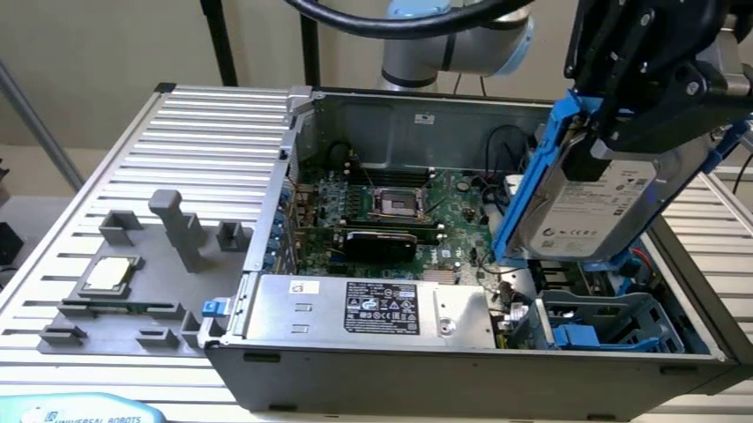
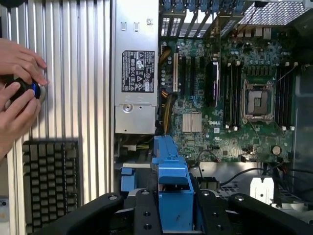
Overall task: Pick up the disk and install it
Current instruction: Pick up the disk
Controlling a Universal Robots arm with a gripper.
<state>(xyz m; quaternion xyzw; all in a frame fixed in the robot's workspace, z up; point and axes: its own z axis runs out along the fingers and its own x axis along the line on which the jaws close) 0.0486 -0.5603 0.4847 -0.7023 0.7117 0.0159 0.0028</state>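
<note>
Blue-framed disk [image 1: 585, 207] lifted, not yet installed.
It is clamped between the fingers of the gripper [image 1: 629, 132], which are closed on its upper end, and it is held tilted in the air over the open case [image 1: 471, 379]. Pick-up is judged done. Seating is left, since the bay [image 1: 600, 322] below the fingers is not yet entered. Beyond them the board [image 1: 389, 207] is seen.

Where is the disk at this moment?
On the exterior view's right, the disk hangs tilted in the hand, above the open computer case, over its drive cage.
</note>
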